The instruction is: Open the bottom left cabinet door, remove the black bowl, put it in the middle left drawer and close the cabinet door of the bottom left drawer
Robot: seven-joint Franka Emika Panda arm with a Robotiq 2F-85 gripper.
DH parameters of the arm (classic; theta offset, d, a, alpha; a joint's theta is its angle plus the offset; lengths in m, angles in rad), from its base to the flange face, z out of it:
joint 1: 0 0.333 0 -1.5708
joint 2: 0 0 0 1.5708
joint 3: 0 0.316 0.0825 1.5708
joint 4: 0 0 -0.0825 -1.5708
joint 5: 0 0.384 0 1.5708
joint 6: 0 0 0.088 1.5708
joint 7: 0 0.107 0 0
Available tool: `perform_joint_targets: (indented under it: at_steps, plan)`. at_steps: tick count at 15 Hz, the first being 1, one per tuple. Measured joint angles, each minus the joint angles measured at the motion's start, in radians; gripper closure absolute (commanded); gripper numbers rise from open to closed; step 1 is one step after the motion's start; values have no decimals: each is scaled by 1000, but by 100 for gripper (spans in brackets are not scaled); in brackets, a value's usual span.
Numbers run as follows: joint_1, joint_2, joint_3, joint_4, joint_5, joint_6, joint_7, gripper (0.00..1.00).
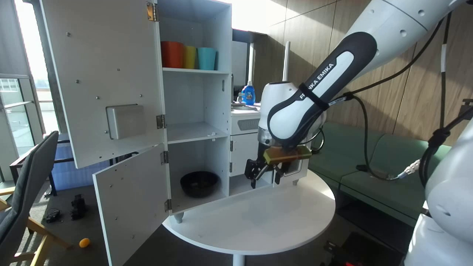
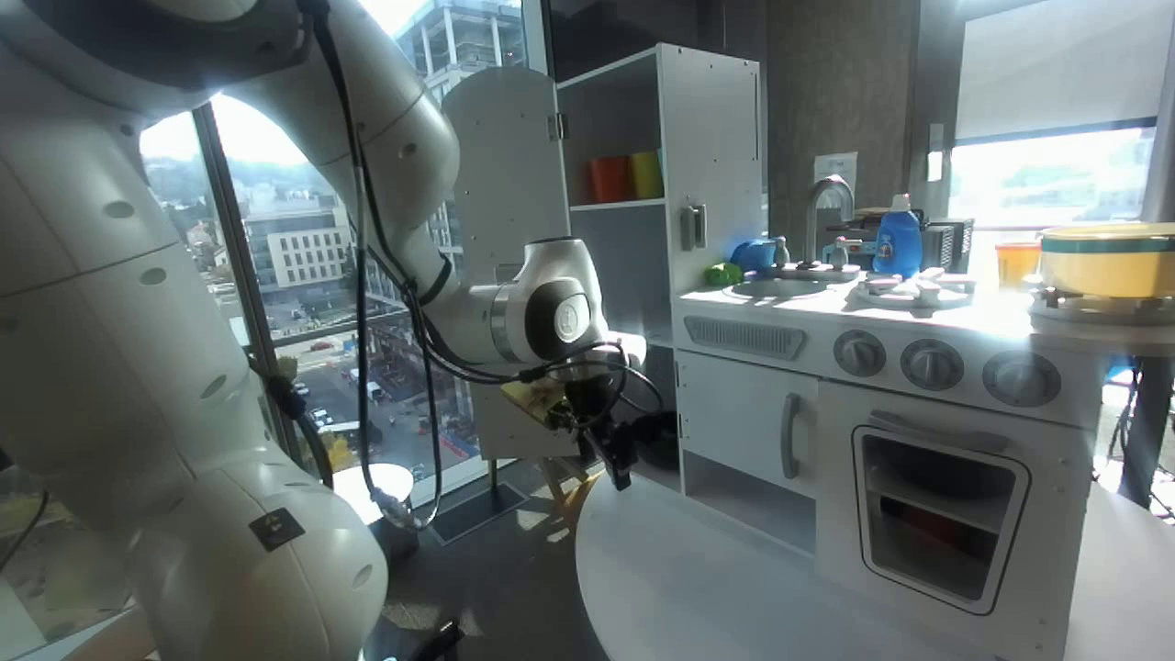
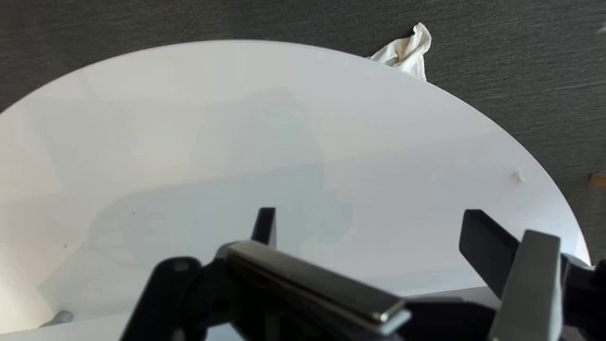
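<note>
The bottom left cabinet door (image 1: 133, 207), a plain white panel, stands swung open to the left in an exterior view. The black bowl (image 1: 199, 184) sits upright on the floor of the bottom left compartment (image 1: 214, 159); it is mostly hidden behind the gripper in an exterior view (image 2: 656, 453). The middle left niche (image 1: 196, 131) lies directly above, open, with nothing visible in it. My gripper (image 1: 265, 181) is open and empty, right of the bowl and outside the cabinet, pointing down above the white table. In the wrist view its fingers (image 3: 369, 213) are wide apart over the tabletop.
The tall white door (image 1: 99, 74) with a boxy handle is swung open above the lower door. Cups (image 1: 172, 54) stand on the top shelf. A small cabinet door (image 2: 748, 404) and an oven door (image 2: 936, 514) are shut. The round table (image 1: 255, 225) carries the unit.
</note>
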Motion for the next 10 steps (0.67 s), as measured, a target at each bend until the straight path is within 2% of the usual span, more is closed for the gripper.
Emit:
perform_joint_targets:
  at_steps: [2, 4, 8, 10]
  plan:
    - [12, -21, 53, -24, 22, 1, 105, 0]
    - [6, -25, 136, -29, 21, 3, 263, 0]
    - [-68, -21, 323, -8, -1, 20, 582, 0]
    - [-60, 0, 335, 10, -18, 54, 719, 0]
